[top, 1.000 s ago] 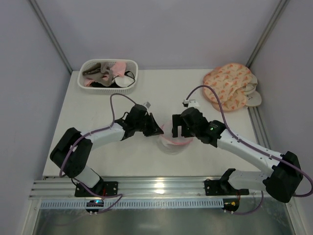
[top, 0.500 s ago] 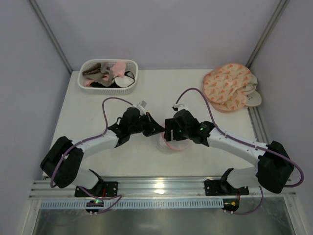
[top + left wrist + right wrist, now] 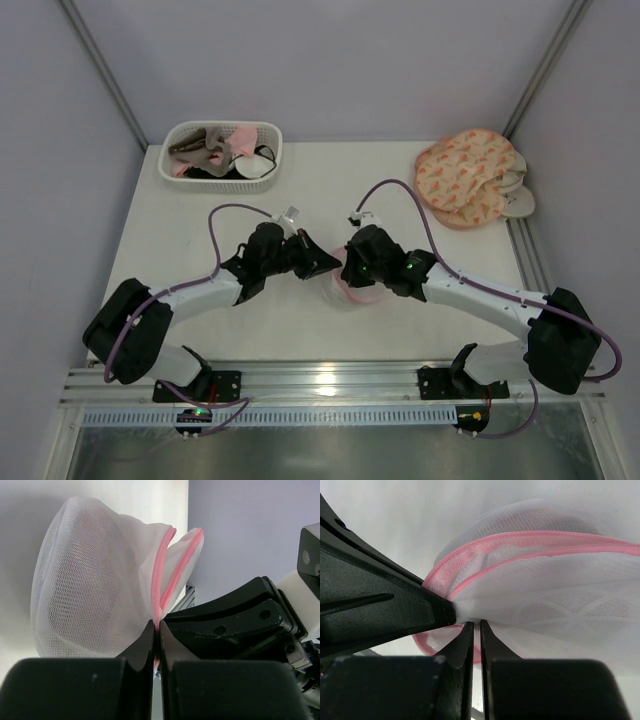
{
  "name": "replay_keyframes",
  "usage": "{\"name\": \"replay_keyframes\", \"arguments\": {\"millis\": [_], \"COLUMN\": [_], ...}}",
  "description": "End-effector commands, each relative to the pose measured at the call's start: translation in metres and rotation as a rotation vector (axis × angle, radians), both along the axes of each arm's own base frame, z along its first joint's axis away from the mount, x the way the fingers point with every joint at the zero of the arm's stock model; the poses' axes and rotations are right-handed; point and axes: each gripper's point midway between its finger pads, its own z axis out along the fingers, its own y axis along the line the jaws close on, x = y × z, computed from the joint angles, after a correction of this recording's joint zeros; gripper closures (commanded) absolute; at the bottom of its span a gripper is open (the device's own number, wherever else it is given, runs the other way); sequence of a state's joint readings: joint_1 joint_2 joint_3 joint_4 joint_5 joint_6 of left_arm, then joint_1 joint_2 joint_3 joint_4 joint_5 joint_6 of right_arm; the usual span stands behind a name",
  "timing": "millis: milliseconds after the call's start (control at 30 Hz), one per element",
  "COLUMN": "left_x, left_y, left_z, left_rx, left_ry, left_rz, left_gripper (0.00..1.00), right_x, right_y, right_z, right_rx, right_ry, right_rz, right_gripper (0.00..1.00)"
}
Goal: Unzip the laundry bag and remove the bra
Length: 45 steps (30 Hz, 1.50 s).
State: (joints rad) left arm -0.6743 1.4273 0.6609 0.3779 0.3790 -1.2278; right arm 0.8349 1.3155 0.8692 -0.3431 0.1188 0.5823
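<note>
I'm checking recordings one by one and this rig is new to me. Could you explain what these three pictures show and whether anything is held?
A robot's left arm and right arm are bolted at the near edge of a table. The overhead picture looks down on both; the other two come from a camera on each wrist. On the table lie a basket of clothes, a peach patterned cloth and, in the middle, a mesh laundry bag. The left gripper is shut on its pink zipper rim; the right gripper pinches the bag beside it. The zipper gapes partly open.
</note>
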Motion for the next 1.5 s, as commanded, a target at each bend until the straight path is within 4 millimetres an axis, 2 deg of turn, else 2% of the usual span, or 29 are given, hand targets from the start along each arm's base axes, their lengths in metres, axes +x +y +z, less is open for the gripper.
{"name": "replay_keyframes", "arguments": {"millis": [0,133,233,267,333,367,467,600,667,700,767,800,867,900,1000,1033,1067,1100,1167,1200,1267,1333,1467], "left_x": [-0.004,-0.005,-0.006,-0.007,-0.006,-0.006,-0.006,-0.004,-0.001,0.000,0.002,0.005,0.008,0.012,0.020,0.023,0.025,0.033,0.036,0.044,0.041,0.041,0.039], "left_y": [-0.006,-0.003,-0.001,-0.001,0.001,0.002,0.004,0.002,0.000,0.000,-0.003,-0.004,-0.006,-0.009,-0.010,-0.012,-0.012,-0.008,-0.003,0.005,0.011,0.013,0.004], "left_z": [0.036,0.034,0.029,0.028,0.025,0.025,0.025,0.026,0.026,0.026,0.023,0.025,0.022,0.029,0.016,0.017,0.013,0.000,-0.010,-0.019,-0.037,-0.053,-0.069], "left_rx": [-0.100,-0.083,-0.064,-0.061,-0.052,-0.049,-0.034,-0.026,-0.021,-0.015,-0.001,0.005,0.034,0.037,0.128,0.163,0.201,0.278,0.411,0.500,0.621,0.670,0.653], "left_ry": [-0.078,-0.079,-0.071,-0.068,-0.064,-0.065,-0.070,-0.075,-0.078,-0.077,-0.081,-0.088,-0.105,-0.127,-0.141,-0.137,-0.137,-0.154,-0.135,-0.156,-0.120,-0.108,-0.109], "left_rz": [-0.034,-0.031,-0.026,-0.028,-0.017,-0.014,-0.007,-0.012,-0.014,-0.016,-0.025,-0.026,-0.032,-0.034,-0.042,-0.047,-0.048,-0.037,-0.039,-0.021,-0.046,-0.073,-0.107], "left_gripper": [0.97,0.91,0.70,0.55,0.36,0.23,0.14,0.13,0.13,0.13,0.12,0.12,0.11,0.10,0.09,0.09,0.09,0.09,0.10,0.11,0.13,0.19,0.27], "right_x": [0.005,0.005,0.005,0.006,0.005,0.005,0.003,0.001,-0.002,-0.005,-0.011,-0.016,-0.028,-0.034,-0.047,-0.050,-0.054,-0.056,-0.060,-0.061,-0.065,-0.067,-0.072], "right_y": [-0.022,-0.037,-0.048,-0.051,-0.058,-0.060,-0.070,-0.079,-0.077,-0.075,-0.071,-0.069,-0.060,-0.057,-0.055,-0.055,-0.055,-0.056,-0.059,-0.060,-0.062,-0.062,-0.062], "right_z": [-0.004,-0.001,0.000,0.001,0.003,0.003,0.007,0.022,0.032,0.045,0.058,0.071,0.078,0.087,0.089,0.093,0.090,0.090,0.090,0.090,0.091,0.094,0.099], "right_rx": [-0.064,-0.095,-0.120,-0.125,-0.138,-0.144,-0.166,-0.135,-0.075,-0.005,0.059,0.106,0.154,0.190,0.215,0.237,0.241,0.246,0.263,0.267,0.282,0.294,0.313], "right_ry": [-0.030,-0.054,-0.068,-0.077,-0.084,-0.083,-0.092,-0.130,-0.161,-0.204,-0.232,-0.255,-0.260,-0.278,-0.274,-0.286,-0.280,-0.282,-0.287,-0.290,-0.301,-0.313,-0.344], "right_rz": [-0.077,-0.117,-0.153,-0.172,-0.188,-0.196,-0.228,-0.261,-0.244,-0.230,-0.181,-0.153,-0.058,-0.023,0.045,0.061,0.077,0.077,0.079,0.077,0.084,0.096,0.134], "right_gripper": [0.96,0.96,0.96,0.96,0.96,0.96,0.96,0.96,0.96,0.96,0.96,0.96,0.96,0.96,0.96,0.96,0.96,0.96,0.96,0.96,0.96,0.96,0.96]}}
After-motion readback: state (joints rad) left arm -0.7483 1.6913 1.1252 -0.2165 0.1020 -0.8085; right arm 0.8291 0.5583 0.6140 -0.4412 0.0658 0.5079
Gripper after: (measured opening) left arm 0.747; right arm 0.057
